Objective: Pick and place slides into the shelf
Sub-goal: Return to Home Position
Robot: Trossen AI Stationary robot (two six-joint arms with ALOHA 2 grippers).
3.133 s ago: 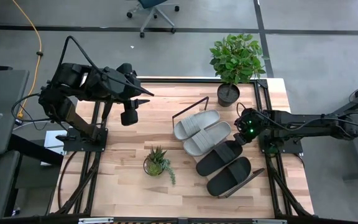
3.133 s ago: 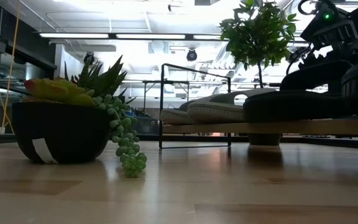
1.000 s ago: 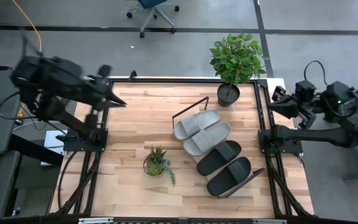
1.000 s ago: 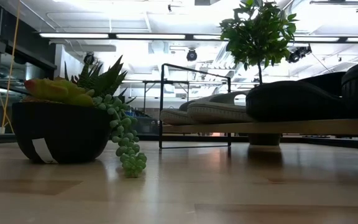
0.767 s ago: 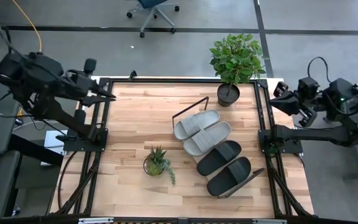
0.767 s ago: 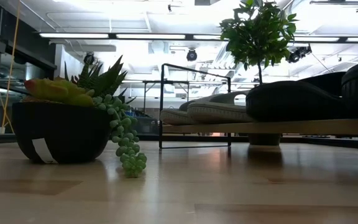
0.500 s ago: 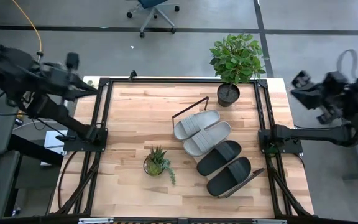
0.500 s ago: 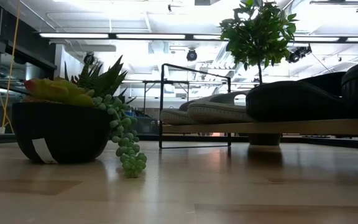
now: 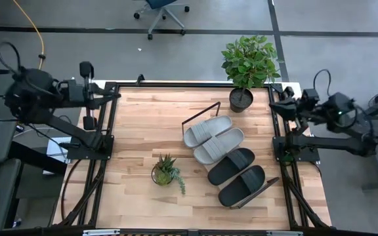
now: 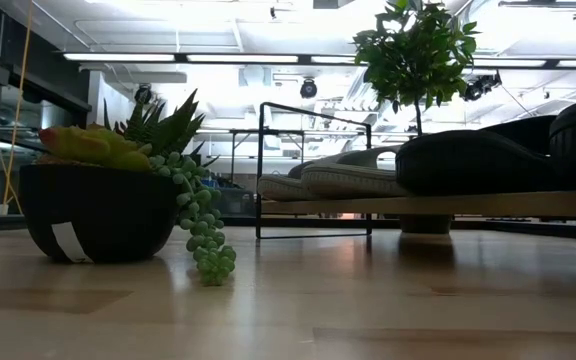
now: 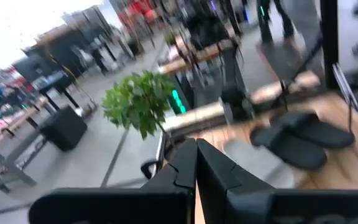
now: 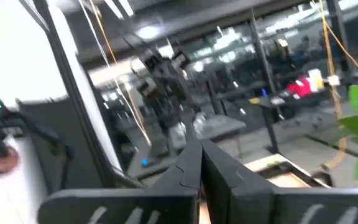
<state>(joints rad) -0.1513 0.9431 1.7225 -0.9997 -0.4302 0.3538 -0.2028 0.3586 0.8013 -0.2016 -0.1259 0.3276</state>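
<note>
Two light grey slides (image 9: 213,136) and two black slides (image 9: 236,175) lie side by side on the slanted wooden shelf (image 9: 271,183) right of the table's middle; the low view shows them resting on the board (image 10: 438,203). My left gripper (image 9: 115,96) is shut and holds nothing, at the table's far left edge, above its frame. My right gripper (image 9: 272,107) is shut and holds nothing, at the far right edge, near the tree's pot. In the wrist views the left fingers (image 11: 196,163) and right fingers (image 12: 200,163) are closed together.
A potted leafy tree (image 9: 248,64) stands at the far edge right of centre. A small succulent in a dark bowl (image 9: 165,170) sits near the table's middle front. Black frame rails (image 9: 107,131) run along the left and right sides.
Both arms have been swinging about at the table's outer sides. My left gripper drew back off the left edge, then came back toward the table's far left corner. My right gripper swung out to the right, then returned toward the far right edge. The black slide next to the grey ones has shifted slightly; the other slides have stayed put.
</note>
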